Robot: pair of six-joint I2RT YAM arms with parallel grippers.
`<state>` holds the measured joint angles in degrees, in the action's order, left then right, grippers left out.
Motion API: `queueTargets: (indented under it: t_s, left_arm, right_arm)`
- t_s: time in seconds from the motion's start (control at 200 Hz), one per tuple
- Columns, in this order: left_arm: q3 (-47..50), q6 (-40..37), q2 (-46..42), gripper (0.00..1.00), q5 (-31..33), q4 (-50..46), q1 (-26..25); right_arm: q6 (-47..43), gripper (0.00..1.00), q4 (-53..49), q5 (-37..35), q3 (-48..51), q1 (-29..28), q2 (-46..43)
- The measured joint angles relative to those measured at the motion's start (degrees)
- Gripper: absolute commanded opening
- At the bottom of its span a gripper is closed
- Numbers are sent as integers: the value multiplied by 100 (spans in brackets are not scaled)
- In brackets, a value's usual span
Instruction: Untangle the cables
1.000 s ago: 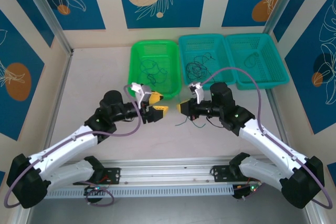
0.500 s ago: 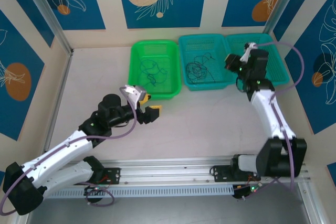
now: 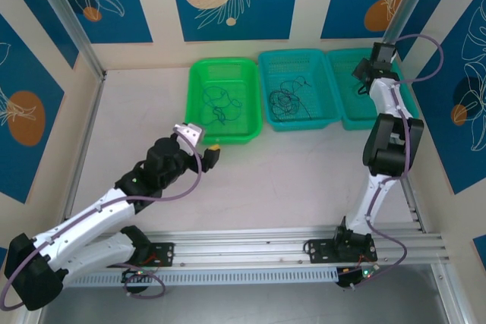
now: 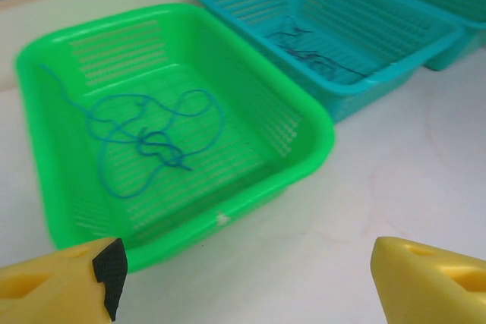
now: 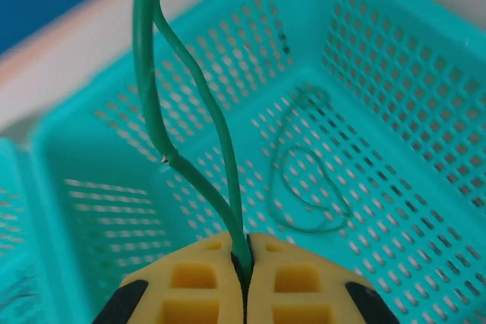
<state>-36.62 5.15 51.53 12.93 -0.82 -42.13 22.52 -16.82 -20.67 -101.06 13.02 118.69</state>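
Right claw [image 3: 366,73] hangs over the right teal basket [image 3: 408,104] in the top view; left claw [image 3: 211,153] sits near the green basket [image 3: 190,96], a dark tangle [image 3: 285,100] in the middle basket [image 3: 264,89]. Left wrist: jaws spread, empty, blue wire [image 4: 144,138] lies in green. Right wrist: jaws pinch a green wire [image 5: 220,134] above a second wire [image 5: 304,180]; dropped there, they may re-tangle.

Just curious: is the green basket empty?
No, a curly blue wire lies on the floor of the green basket.
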Motion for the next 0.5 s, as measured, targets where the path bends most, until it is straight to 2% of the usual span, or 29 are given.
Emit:
queueTargets:
  t_s: [0.045,0.095,0.225,0.32,0.39,0.5]
  left_arm:
    - [85,-61,-72,85,179,33,0]
    - [190,-116,-157,85,358,50,2]
    - [330,-234,-275,85,739,33,35]
    - [398,-275,-389,85,1102,35,98]
    - [481,-278,-518,86,1394,37,197]
    - [680,-321,-734,86,1788,37,570]
  right_arm:
    - [-15,46,-216,-76,-160,0,199]
    - [-17,53,-437,-144,-295,-28,332]
    - [-74,54,-817,-251,-455,-186,275]
    - [-55,54,-826,-254,-184,-352,-162]
    - [15,54,-754,-227,479,-472,-887]
    - [107,54,-501,-166,1976,-745,-2509]
